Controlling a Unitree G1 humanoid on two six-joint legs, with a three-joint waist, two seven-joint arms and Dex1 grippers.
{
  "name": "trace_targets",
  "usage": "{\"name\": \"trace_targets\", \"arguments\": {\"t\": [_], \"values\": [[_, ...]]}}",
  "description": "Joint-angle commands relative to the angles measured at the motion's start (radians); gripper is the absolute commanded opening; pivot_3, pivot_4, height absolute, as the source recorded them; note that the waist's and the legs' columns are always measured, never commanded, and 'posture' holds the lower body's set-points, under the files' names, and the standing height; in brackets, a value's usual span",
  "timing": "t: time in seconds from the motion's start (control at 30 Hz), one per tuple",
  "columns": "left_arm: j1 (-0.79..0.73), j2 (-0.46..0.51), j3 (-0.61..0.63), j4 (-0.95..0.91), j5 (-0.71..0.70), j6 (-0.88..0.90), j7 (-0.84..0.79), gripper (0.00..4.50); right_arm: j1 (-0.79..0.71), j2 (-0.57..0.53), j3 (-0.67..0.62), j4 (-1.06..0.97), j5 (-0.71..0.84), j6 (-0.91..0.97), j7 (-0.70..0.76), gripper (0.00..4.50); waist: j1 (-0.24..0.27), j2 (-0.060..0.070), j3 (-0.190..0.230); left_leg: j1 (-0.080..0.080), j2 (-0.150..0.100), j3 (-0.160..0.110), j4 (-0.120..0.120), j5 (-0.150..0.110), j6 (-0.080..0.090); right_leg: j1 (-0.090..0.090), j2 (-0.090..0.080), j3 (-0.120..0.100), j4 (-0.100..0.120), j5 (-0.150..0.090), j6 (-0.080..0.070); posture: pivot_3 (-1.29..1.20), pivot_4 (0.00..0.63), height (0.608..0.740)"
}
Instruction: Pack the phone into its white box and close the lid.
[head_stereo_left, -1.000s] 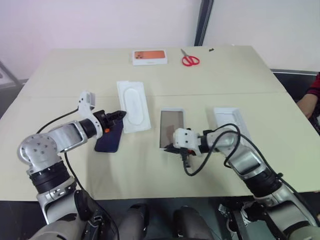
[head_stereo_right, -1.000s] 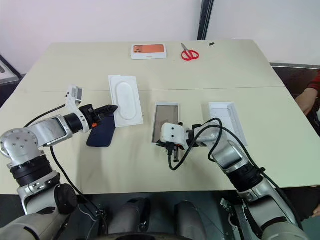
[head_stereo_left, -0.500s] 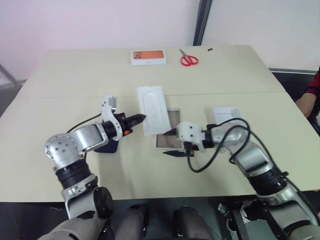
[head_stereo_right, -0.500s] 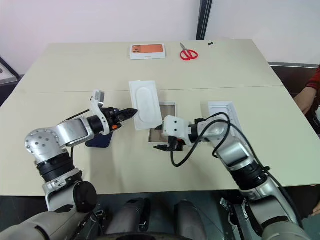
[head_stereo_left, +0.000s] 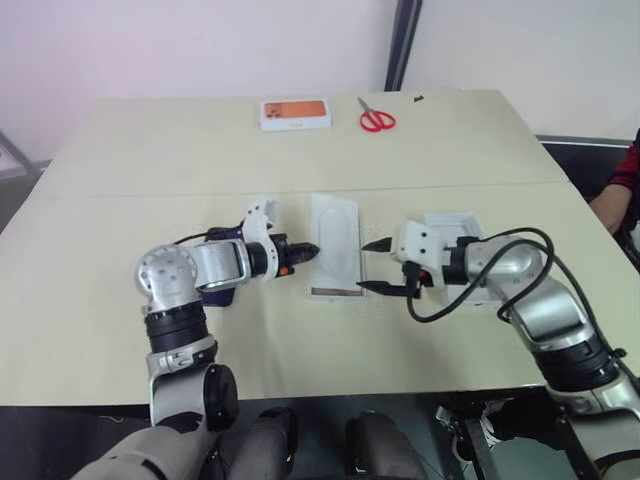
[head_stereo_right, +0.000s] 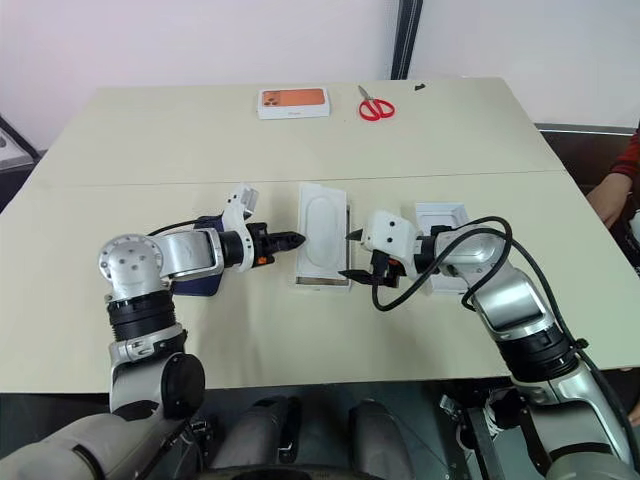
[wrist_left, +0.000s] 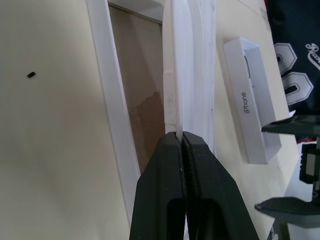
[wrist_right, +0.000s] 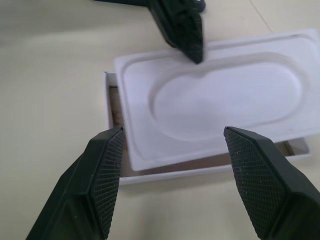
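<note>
The left gripper (head_stereo_right: 297, 239) pinched the thin white card (head_stereo_right: 324, 233) by its edge, holding it over the white box (wrist_right: 150, 176). The right gripper (head_stereo_right: 352, 255) stood wide open beside it, probably ready to steady it.

The table (head_stereo_left: 120, 330) has a smooth, matt beige top. The thin white card (wrist_right: 215, 105) looks like moulded paper pulp or matt plastic, smooth, with a raised oval pressed in it. The white box (wrist_right: 150, 175) under it seems to be matt cardboard, with a brownish-grey inner face. The lid (wrist_left: 250, 120) is smooth white cardboard with grey printed letters. The right gripper (wrist_right: 175, 185) has black plastic fingers with cross-hatched pads (wrist_right: 107, 175). The left gripper (wrist_left: 181, 137) has smooth, slightly glossy black fingers. The scissors (head_stereo_left: 378, 120) have glossy red plastic handles.
</note>
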Motion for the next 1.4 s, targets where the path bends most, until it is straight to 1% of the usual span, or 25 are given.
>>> {"name": "trace_targets", "arguments": {"t": [0.03, 0.07, 0.2, 0.23, 0.37, 0.4, 0.47, 0.53, 0.63, 0.73, 0.8, 0.9, 1.03, 1.17, 1.27, 1.33, 1.4], "values": [[-0.015, 0.005, -0.009, -0.033, 0.006, 0.012, -0.035, 0.62, -0.017, -0.010, -0.027, 0.003, -0.002, -0.029, -0.016, 3.38, 0.000, 0.000, 0.000, 0.000, 0.000, 0.000, 0.000, 0.000, 0.000, 0.000, 0.000, 0.000, 0.000, 0.000, 0.000, 0.00, 0.150, 0.740], [-0.013, 0.009, -0.013, -0.044, 0.007, 0.016, -0.042, 0.87, -0.021, -0.008, -0.026, 0.011, -0.004, -0.033, -0.020, 3.38, 0.000, 0.000, 0.000, 0.000, 0.000, 0.000, 0.000, 0.000, 0.000, 0.000, 0.000, 0.000, 0.000, 0.000, 0.000, 0.00, 0.150, 0.740], [-0.001, 0.027, -0.007, -0.078, 0.007, 0.028, -0.072, 2.80, -0.042, 0.004, -0.024, 0.047, -0.017, -0.054, -0.043, 3.38, -0.001, 0.000, 0.000, 0.000, 0.000, 0.000, 0.000, 0.000, 0.000, 0.000, 0.000, 0.000, 0.000, 0.000, 0.000, 0.00, 0.150, 0.740], [0.002, 0.038, 0.004, -0.085, 0.005, 0.029, -0.081, 3.16, -0.050, 0.009, -0.024, 0.061, -0.021, -0.060, -0.050, 3.38, -0.001, 0.000, 0.000, 0.000, 0.000, 0.000, 0.000, 0.000, 0.000, 0.000, 0.000, 0.000, 0.000, 0.000, 0.000, 0.00, 0.150, 0.740], [0.030, 0.116, 0.001, -0.138, 0.005, -0.009, -0.146, 3.16, -0.082, 0.032, -0.020, 0.100, -0.021, -0.058, -0.073, 3.38, -0.006, 0.000, 0.000, 0.000, 0.000, 0.000, -0.001, 0.000, 0.000, -0.001, 0.000, 0.000, 0.000, 0.000, 0.000, 0.00, 0.150, 0.740], [0.041, 0.142, -0.005, -0.153, 0.006, -0.041, -0.174, 3.20, -0.092, 0.041, -0.020, 0.109, -0.019, -0.050, -0.081, 3.13, -0.006, 0.000, 0.000, 0.000, 0.000, 0.000, -0.001, 0.000, 0.000, -0.001, 0.000, 0.000, 0.000, 0.000, 0.000, 0.00, 0.150, 0.740], [0.088, 0.233, -0.068, -0.212, 0.048, -0.161, -0.264, 3.22, -0.122, 0.069, -0.019, 0.128, -0.014, 0.002, -0.109, 2.54, -0.008, 0.000, 0.000, 0.000, 0.000, 0.000, -0.001, 0.000, -0.001, -0.001, 0.000, 0.000, 0.000, 0.000, 0.000, 0.00, 0.150, 0.740], [0.151, 0.329, -0.152, -0.263, 0.121, -0.305, -0.359, 3.22, -0.145, 0.092, -0.010, 0.138, -0.019, 0.042, -0.130, 1.54, -0.005, 0.000, 0.000, 0.000, 0.000, 0.000, -0.002, 0.001, -0.001, -0.001, 0.000, 0.001, 0.000, 0.000, 0.000, 0.00, 0.150, 0.740], [0.242, 0.435, -0.229, -0.294, 0.235, -0.529, -0.481, 3.22, -0.178, 0.130, 0.015, 0.153, -0.031, 0.091, -0.158, 0.03, 0.000, 0.001, 0.000, 0.000, 0.000, 0.000, -0.002, 0.001, -0.001, -0.001, 0.000, 0.001, -0.001, 0.000, 0.000, 0.00, 0.150, 0.740], [0.359, 0.533, -0.300, -0.313, 0.357, -0.768, -0.618, 3.22, -0.220, 0.196, 0.055, 0.197, -0.062, 0.131, -0.213, 0.03, -0.002, 0.001, 0.000, 0.000, 0.000, 0.001, -0.003, 0.001, -0.001, -0.001, -0.001, 0.001, -0.002, 0.000, -0.001, 0.00, 0.150, 0.740], [0.426, 0.567, -0.326, -0.313, 0.408, -0.883, -0.684, 3.22, -0.240, 0.239, 0.083, 0.237, -0.092, 0.136, -0.249, 0.03, -0.004, 0.002, 0.000, 0.000, 0.000, 0.001, -0.004, 0.001, -0.001, -0.001, -0.001, 0.001, -0.002, 0.000, -0.001, 0.00, 0.150, 0.740], [0.491, 0.586, -0.337, -0.309, 0.430, -0.969, -0.750, 3.22, -0.260, 0.279, 0.130, 0.307, -0.146, 0.107, -0.284, 0.03, 0.001, 0.002, 0.000, 0.000, 0.000, 0.000, -0.004, 0.001, -0.001, -0.002, -0.001, 0.001, -0.003, 0.000, -0.001, 0.00, 0.150, 0.740], [0.548, 0.600, -0.343, -0.307, 0.475, -1.036, -0.781, 3.22, -0.283, 0.303, 0.181, 0.401, -0.207, 0.066, -0.300, 0.03, -0.002, 0.002, 0.000, 0.000, 0.000, 0.001, -0.004, 0.000, 0.000, -0.001, -0.001, 0.001, -0.003, 0.000, -0.001, 0.00, 0.150, 0.740], [0.567, 0.586, -0.291, -0.310, 0.465, -1.011, -0.740, 3.22, -0.275, 0.308, 0.190, 0.394, -0.219, 0.045, -0.290, 0.03, -0.004, 0.002, 0.000, 0.000, 0.000, 0.000, -0.005, -0.001, 0.003, -0.002, -0.001, 0.001, -0.003, 0.000, -0.001, 0.00, 0.150, 0.740], [0.555, 0.560, -0.192, -0.306, 0.401, -0.909, -0.657, 3.22, -0.271, 0.310, 0.158, 0.336, -0.195, -0.007, -0.283, 0.03, -0.005, 0.002, 0.000, 0.000, 0.000, 0.000, -0.004, -0.002, 0.004, -0.002, -0.001, 0.001, -0.002, 0.000, -0.001, 0.00, 0.150, 0.740], [0.546, 0.546, -0.114, -0.295, 0.357, -0.829, -0.596, 3.22, -0.263, 0.318, 0.145, 0.270, -0.168, 0.001, -0.267, 0.03, -0.008, 0.002, 0.000, 0.000, 0.000, 0.000, -0.004, -0.002, 0.004, -0.003, -0.001, 0.001, -0.001, 0.000, -0.001, 0.00, 0.150, 0.740], [0.546, 0.540, -0.060, -0.296, 0.332, -0.780, -0.556, 3.73, -0.255, 0.328, 0.151, 0.221, -0.162, 0.019, -0.264, 0.00, -0.010, 0.002, 0.000, 0.000, 0.000, 0.000, -0.004, -0.002, 0.004, -0.003, 0.000, 0.001, -0.001, 0.000, -0.001, 0.00, 0.150, 0.740]]}}
